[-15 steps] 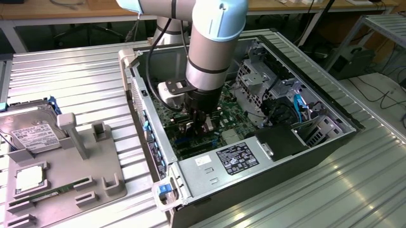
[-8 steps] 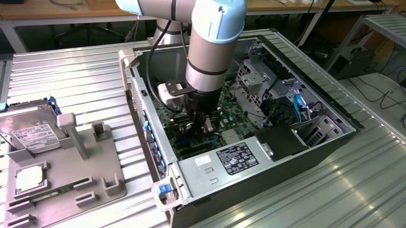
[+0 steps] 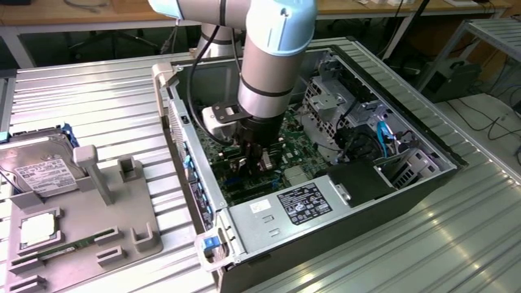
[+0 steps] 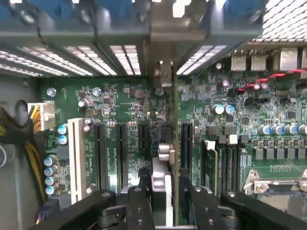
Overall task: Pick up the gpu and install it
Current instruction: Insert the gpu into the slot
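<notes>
**GPU upright at its slot, gripper low inside the case**

Exterior view: the gripper (image 3: 254, 160) reaches down into the open computer case (image 3: 423, 177), just above the motherboard (image 3: 297, 137), towards the case wall on the exterior view's left. Wrist view: the gpu (image 4: 175, 124) stands edge-on in a slot among the black expansion slots (image 4: 120, 148), running from the gripper (image 4: 168, 208) to the metal bracket (image 4: 163, 72) at the rear wall. Whether the gripper clamps the card or is apart from it, I cannot tell. Seating it well likely calls for straight, even downward pressure with the card kept vertical and the bracket square in its rear opening.
</notes>
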Controlling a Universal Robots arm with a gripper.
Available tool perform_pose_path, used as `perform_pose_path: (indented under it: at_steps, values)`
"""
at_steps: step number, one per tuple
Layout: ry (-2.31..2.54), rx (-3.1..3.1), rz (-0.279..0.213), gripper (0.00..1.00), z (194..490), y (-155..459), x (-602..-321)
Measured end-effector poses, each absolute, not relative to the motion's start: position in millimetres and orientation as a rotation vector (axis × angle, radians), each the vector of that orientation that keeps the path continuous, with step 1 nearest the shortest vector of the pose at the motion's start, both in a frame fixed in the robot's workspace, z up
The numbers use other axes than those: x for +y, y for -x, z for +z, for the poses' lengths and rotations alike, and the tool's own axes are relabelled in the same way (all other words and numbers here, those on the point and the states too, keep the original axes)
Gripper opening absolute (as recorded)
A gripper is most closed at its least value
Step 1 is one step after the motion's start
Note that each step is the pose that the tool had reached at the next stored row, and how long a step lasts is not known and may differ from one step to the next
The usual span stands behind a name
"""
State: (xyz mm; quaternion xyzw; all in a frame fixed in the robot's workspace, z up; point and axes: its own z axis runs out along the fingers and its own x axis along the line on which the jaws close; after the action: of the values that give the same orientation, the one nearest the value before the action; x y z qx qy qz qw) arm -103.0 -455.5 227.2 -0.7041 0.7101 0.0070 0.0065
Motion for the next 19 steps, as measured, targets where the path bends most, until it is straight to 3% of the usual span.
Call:
perform_pose_path:
  at_steps: [14, 19]
  values:
    - [2.201, 2.219, 0.017, 0.35, 289, 103, -456]
    - [2.2, 2.219, 0.017, 0.34, 292, 103, -455]
